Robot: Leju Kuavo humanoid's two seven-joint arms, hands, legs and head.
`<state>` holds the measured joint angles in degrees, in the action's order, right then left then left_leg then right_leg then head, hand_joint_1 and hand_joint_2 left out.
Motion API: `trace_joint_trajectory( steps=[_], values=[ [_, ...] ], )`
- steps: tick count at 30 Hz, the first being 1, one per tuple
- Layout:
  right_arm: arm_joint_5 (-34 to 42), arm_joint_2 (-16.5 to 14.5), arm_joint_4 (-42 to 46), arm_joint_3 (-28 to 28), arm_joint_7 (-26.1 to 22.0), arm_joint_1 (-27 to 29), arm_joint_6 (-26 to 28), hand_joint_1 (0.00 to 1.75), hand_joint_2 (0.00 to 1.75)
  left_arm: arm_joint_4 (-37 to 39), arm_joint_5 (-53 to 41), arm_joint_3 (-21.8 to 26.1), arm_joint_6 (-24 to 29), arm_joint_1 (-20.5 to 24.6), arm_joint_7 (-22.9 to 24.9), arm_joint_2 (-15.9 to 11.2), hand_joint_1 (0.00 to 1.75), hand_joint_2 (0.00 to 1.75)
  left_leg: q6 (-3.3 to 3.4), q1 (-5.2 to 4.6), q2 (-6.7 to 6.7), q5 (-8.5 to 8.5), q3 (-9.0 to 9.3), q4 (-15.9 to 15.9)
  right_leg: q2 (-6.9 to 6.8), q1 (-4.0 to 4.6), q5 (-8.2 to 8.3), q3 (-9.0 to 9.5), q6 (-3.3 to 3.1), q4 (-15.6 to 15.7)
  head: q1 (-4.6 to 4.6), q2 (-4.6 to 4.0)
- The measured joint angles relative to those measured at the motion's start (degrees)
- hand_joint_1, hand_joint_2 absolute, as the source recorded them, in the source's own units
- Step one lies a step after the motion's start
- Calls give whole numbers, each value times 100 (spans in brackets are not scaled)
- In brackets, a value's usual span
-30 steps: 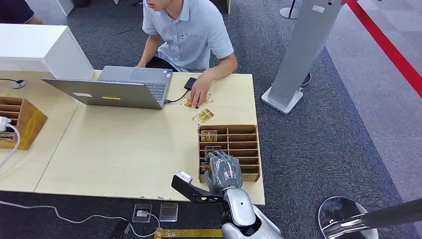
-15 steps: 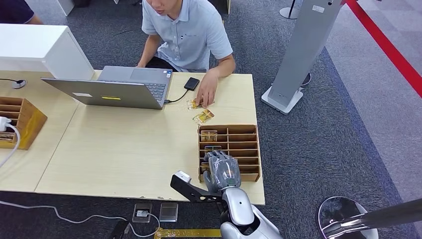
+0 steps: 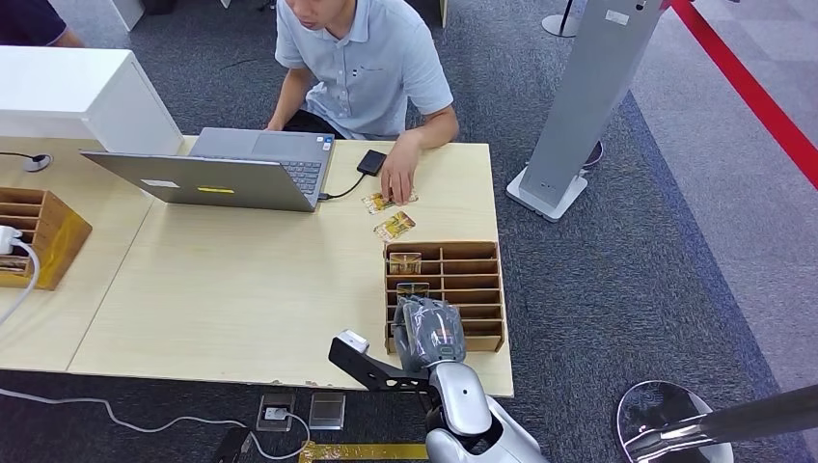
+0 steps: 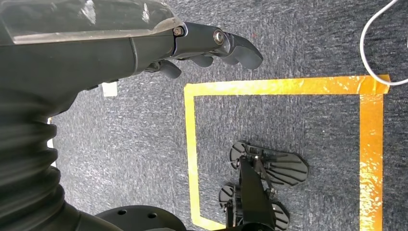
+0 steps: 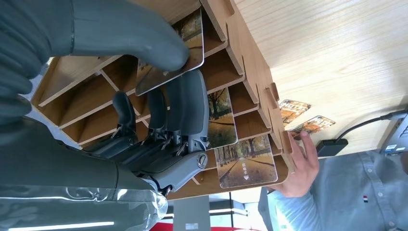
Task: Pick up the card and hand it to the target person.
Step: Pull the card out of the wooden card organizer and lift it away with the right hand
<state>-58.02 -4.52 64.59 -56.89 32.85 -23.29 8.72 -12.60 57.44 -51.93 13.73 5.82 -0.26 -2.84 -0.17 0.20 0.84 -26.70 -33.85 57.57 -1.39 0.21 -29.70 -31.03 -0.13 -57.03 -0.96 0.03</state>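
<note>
My right hand point(image 3: 431, 333) reaches into the near left part of the wooden card rack point(image 3: 475, 280) at the table's front right. In the right wrist view a card point(image 5: 190, 43) with an autumn tree picture is pinched between the thumb point(image 5: 120, 29) and the dark fingers point(image 5: 187, 106), still partly inside a slot. More cards point(image 5: 245, 166) stand in neighbouring slots. The person point(image 3: 362, 58) in a light blue shirt sits at the far side of the table. My left hand point(image 4: 211, 41) hangs over the carpet, holding nothing.
Two loose cards point(image 3: 395, 226) lie beyond the rack, and the person's hand point(image 3: 397, 178) rests on the farther one. An open laptop point(image 3: 222, 174) and a black device point(image 3: 370, 161) sit at the back. A wooden box point(image 3: 39, 231) stands far left; a grey stand point(image 3: 579, 106) is on the right.
My right hand has curled closer into the rack. The person's hand has drawn back a little over the loose cards.
</note>
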Motion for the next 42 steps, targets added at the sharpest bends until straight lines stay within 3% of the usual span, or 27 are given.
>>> trace_joint_trajectory(
  steps=[7,10,18,22,35,42],
  values=[
    [6,15,0,1,65,5,-13,79,175,-1,-12,0,0,0,0,0,0,175,0,0,0,0,0,0,0,0,0,-1,0,0,0,-1],
    [6,18,0,2,87,8,-16,73,175,-1,-22,0,0,0,0,0,0,175,0,0,0,0,0,0,0,0,0,-1,0,0,0,0],
    [15,55,0,2,105,24,-21,86,175,-1,-69,-2,-1,0,0,0,0,175,0,0,0,0,0,0,0,0,0,-1,0,0,0,0],
    [50,75,0,2,120,28,-50,101,175,0,-80,-20,-2,0,0,1,0,175,0,0,0,0,0,0,0,0,0,-1,0,0,0,-1],
    [59,105,15,7,126,30,-66,117,175,-1,-83,-48,-2,1,-1,2,0,175,0,0,1,0,0,0,0,0,0,-2,0,0,0,0],
    [114,107,15,7,121,24,-62,117,175,0,-83,-75,-3,3,-3,2,0,175,0,0,1,0,0,0,0,0,0,-1,0,0,0,0]
  ],
)
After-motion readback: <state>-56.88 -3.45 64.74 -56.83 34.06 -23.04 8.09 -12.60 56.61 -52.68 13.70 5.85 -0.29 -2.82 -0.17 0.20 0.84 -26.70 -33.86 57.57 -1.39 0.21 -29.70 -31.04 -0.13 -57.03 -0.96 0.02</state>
